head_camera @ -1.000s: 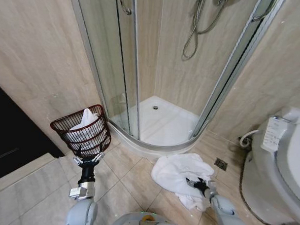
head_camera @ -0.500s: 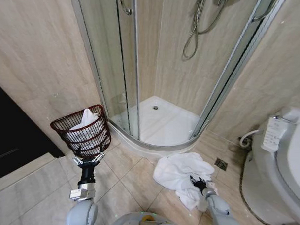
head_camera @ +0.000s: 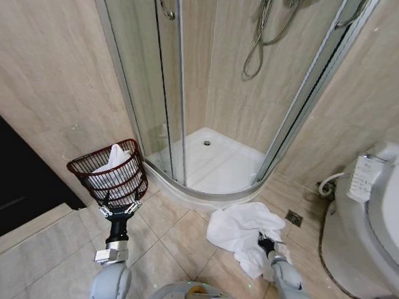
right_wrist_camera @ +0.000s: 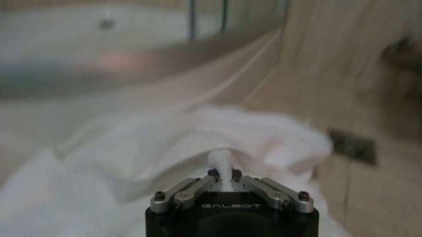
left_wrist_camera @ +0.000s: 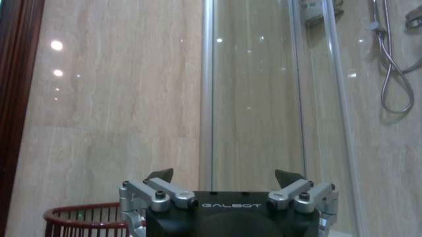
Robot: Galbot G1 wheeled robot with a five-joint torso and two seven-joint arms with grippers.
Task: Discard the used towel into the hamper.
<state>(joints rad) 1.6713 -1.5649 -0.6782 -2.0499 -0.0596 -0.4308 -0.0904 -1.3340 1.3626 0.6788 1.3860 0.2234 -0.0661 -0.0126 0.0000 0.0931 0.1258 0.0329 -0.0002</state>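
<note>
From the head view we see the crumpled white cloth towel [head_camera: 243, 233] lying in soft folds on the beige tiled floor [head_camera: 177, 237], just in front of the curved white shower tray [head_camera: 215, 164] and beside the white toilet [head_camera: 374, 221]. The right gripper [head_camera: 266, 245] is down in its folds. The round dark reddish-brown wire hamper [head_camera: 111, 174] stands by the wall to the left, already holding white cloth, with the left gripper [head_camera: 119, 207] just before it.

In the left wrist view, the left gripper [left_wrist_camera: 224, 176] has its fingers spread wide with nothing between them; its body reads "GALBOT".

In the right wrist view, the right gripper [right_wrist_camera: 222, 177] is pinched closed on a raised tuft of the towel [right_wrist_camera: 158, 163]; "GALBOT" shows here too.
</note>
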